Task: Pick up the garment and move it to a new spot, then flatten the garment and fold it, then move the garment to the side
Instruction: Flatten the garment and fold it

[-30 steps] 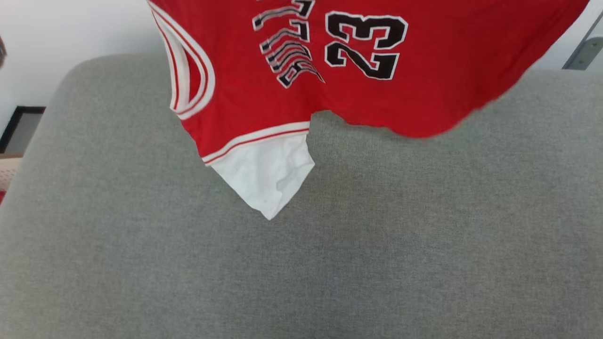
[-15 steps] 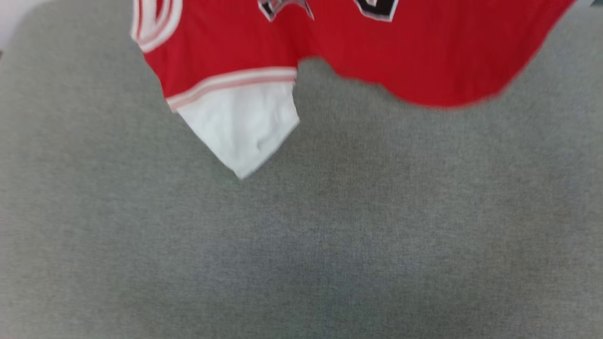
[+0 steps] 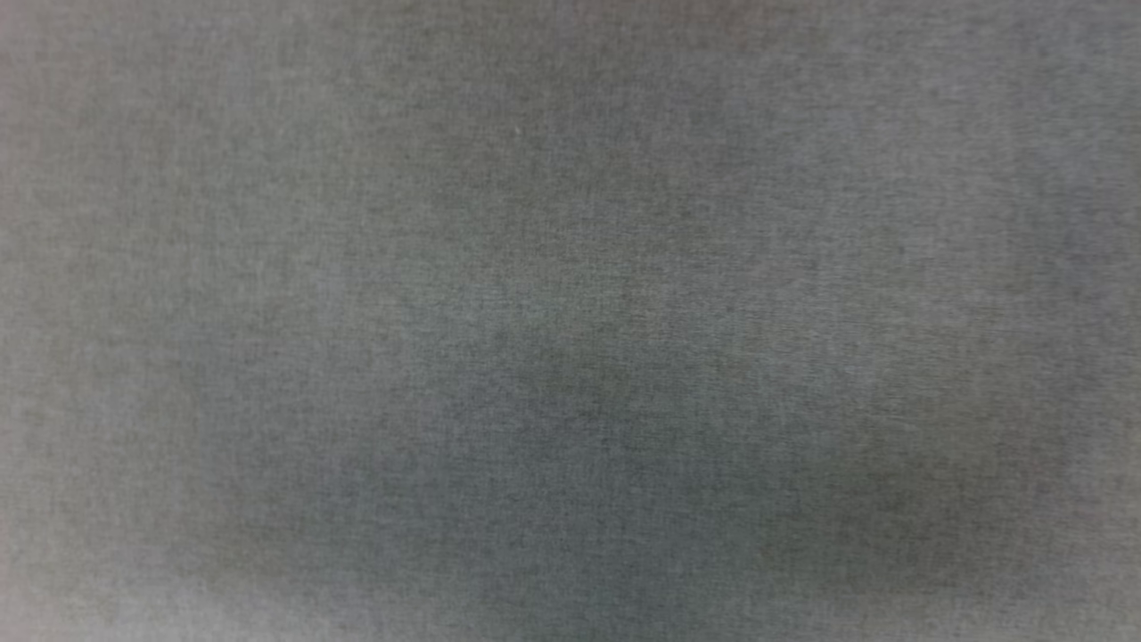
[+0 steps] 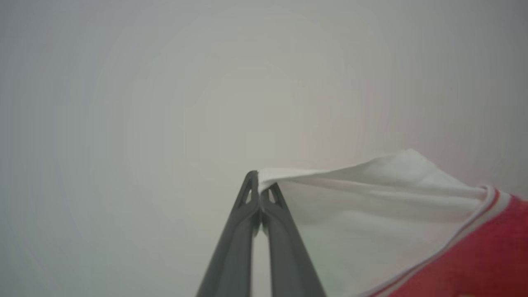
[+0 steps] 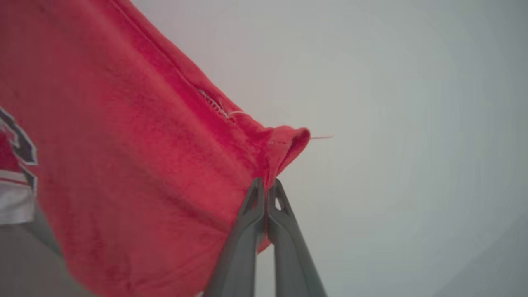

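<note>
Left gripper (image 4: 259, 181) pinched tight on the white sleeve tip of the red-and-white jersey garment (image 4: 486, 251), which hangs against a pale backdrop. Right gripper (image 5: 267, 186) clamps its red hem corner. Black white-edged lettering (image 5: 24, 148) is cut off and unreadable.

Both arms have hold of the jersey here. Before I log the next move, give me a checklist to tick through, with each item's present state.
1. Left gripper fingers shut on the tip of the white sleeve of the garment: ok.
2. Right gripper fingers shut on the red hem corner: ok.
3. Cloth hanging flat between the two grips, without twist: cannot tell.
4. Grey surface free of obstacles in the part the head view covers: ok.
5. Head view sharp enough to guide placement: not ok, it is blurred.
6. Gap between the garment's lowest edge and the surface: cannot tell.
</note>
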Robot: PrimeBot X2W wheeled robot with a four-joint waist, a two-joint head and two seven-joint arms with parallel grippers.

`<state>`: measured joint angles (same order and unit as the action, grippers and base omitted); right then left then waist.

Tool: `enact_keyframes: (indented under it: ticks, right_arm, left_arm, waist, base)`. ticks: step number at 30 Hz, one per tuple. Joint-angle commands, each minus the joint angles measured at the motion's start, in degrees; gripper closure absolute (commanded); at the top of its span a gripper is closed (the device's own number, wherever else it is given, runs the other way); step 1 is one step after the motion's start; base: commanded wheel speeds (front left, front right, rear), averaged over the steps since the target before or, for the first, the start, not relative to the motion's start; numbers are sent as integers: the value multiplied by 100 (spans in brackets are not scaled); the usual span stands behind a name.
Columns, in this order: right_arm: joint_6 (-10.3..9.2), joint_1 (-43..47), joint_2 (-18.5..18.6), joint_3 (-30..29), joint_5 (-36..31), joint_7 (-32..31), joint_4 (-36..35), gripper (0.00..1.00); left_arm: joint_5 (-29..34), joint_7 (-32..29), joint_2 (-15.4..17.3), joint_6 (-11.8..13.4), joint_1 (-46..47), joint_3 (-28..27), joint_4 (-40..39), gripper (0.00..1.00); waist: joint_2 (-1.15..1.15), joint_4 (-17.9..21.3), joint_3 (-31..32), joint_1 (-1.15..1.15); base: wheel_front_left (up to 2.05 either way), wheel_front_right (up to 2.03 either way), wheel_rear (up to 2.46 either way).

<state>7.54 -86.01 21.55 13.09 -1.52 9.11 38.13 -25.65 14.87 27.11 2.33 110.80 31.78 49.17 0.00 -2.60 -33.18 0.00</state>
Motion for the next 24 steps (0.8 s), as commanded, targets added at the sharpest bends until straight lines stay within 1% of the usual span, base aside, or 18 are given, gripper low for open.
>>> enact_keyframes:
  ticks: [1,3,4,6,7,10,12,13,14,16,18,19,22,23,24]
  right_arm:
    - [-11,218,-2,190,120,10,255,100]
    - [-11,406,27,381,431,-21,472,100]
    - [-11,586,72,567,581,-105,571,100]
    - [-11,893,96,747,1100,-272,620,100]
    - [-11,1046,173,895,1278,-433,595,100]
    - [-11,1528,373,1161,2044,-842,289,100]
    - [-11,1959,493,1292,2643,-1159,-28,100]
    - [-11,2154,569,1321,2869,-1315,-212,100]
    - [-11,2366,689,1421,3068,-1517,-421,100]
    - [-11,2802,834,1418,3598,-1868,-843,100]
    - [-11,3269,1061,1440,3924,-2235,-1254,100]
    - [-11,3511,1116,1373,4089,-2374,-1455,100]
    - [-11,4263,1316,1204,4453,-2852,-1987,100]
    - [-11,4263,1316,1204,4453,-2852,-1987,100]
    - [-11,4513,1375,1144,4586,-3016,-2155,100]
  left_arm:
    - [34,25,62,-134,-377,66,54,100]
    - [-1,34,86,-340,-723,128,29,100]
    - [-60,34,89,-431,-975,170,59,100]
    - [-159,-127,129,-621,-1470,282,73,100]
    - [-198,-280,162,-710,-1701,358,43,100]
    - [-491,-783,275,-871,-2384,492,-216,100]
    - [-641,-1132,411,-928,-2924,630,-564,100]
    - [-828,-1360,469,-938,-3227,653,-761,100]
    - [-923,-1595,593,-935,-3512,695,-1001,100]
    - [-1151,-2034,854,-940,-4048,758,-1596,100]
    - [-1352,-2538,1146,-839,-4694,835,-2259,100]
    - [-1473,-2771,1305,-745,-5008,854,-2610,100]
    - [-1777,-3380,1839,-351,-5941,905,-3753,100]
    - [-1777,-3380,1839,-351,-5941,905,-3753,100]
    - [-1898,-3569,2017,-223,-6256,933,-4086,100]
  waist:
    - [0,-135,-47,0]
    - [0,-174,61,0]
    - [0,-190,135,0]
    - [0,-202,287,0]
    - [0,-210,363,0]
    - [0,-232,593,0]
    - [0,-243,746,0]
    - [0,-244,828,0]
    - [0,-245,902,0]
    - [0,-252,1042,0]
    - [0,-264,1171,0]
    - [0,-264,1233,0]
    - [0,-265,1400,0]
    - [0,-265,1400,0]
    - [0,-267,1446,0]
  base:
    - [0,0,0]
    - [0,0,0]
    - [0,0,0]
    - [0,0,0]
    - [0,0,0]
    - [0,0,0]
    - [0,0,0]
    - [0,0,0]
    - [0,0,0]
    - [0,0,0]
    - [0,0,0]
    - [0,0,0]
    - [0,0,0]
    - [0,0,0]
    - [0,0,0]
